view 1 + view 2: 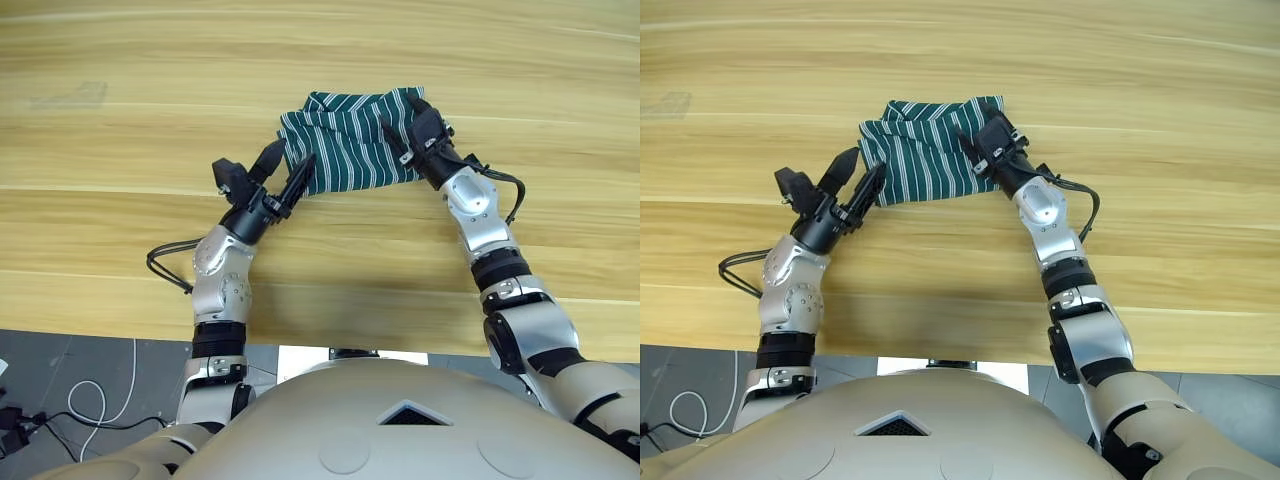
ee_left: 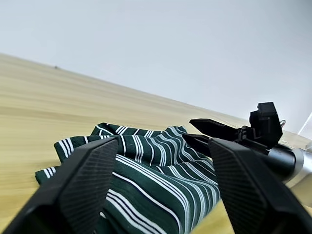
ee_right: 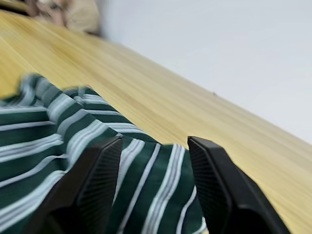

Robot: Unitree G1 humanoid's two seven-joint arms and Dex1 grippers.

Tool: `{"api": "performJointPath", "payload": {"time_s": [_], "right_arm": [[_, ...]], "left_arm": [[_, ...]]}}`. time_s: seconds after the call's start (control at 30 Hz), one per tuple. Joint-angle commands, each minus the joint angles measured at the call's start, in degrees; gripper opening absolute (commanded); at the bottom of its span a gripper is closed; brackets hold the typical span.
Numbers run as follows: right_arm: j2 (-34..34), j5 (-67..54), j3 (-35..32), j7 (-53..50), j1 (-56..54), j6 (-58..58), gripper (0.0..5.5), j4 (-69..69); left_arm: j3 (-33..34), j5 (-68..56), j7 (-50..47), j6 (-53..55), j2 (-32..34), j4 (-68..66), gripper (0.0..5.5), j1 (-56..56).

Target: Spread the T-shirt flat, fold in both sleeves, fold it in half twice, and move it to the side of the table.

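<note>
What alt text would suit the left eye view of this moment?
A green-and-white striped T-shirt lies folded into a small, slightly rumpled bundle on a wooden table. The left tool is open at the bundle's left edge, and the right tool is open over its right side.

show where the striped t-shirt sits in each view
left eye view: T-shirt upper centre.
right eye view: T-shirt upper centre-left.
left wrist view: T-shirt beyond the left gripper.
right wrist view: T-shirt under the right gripper.
Shared landmark: right gripper on its corner.
</note>
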State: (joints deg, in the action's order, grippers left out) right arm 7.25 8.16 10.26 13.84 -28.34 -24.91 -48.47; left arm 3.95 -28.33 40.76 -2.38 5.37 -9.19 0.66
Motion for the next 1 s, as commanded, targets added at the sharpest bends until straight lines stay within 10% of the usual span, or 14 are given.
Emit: {"api": "performJointPath", "payload": {"time_s": [0.03,0.5,1.0], "right_arm": [[-2.79,1.36,-0.89,-4.27,-10.66,4.94,2.46,-12.87],[-6.15,-4.27,-12.1,-12.88,-21.86,21.21,2.46,-27.53],[-4.02,-8.51,-20.29,-16.28,-19.63,25.0,2.46,-27.51]], "left_arm": [[-1.23,0.61,-3.76,1.32,-3.01,1.65,3.42,-1.35],[-12.43,17.82,-17.76,6.91,-6.67,-5.0,3.42,-10.96],[-2.85,18.19,-22.41,3.79,-1.92,-27.35,3.42,-9.83]]}}
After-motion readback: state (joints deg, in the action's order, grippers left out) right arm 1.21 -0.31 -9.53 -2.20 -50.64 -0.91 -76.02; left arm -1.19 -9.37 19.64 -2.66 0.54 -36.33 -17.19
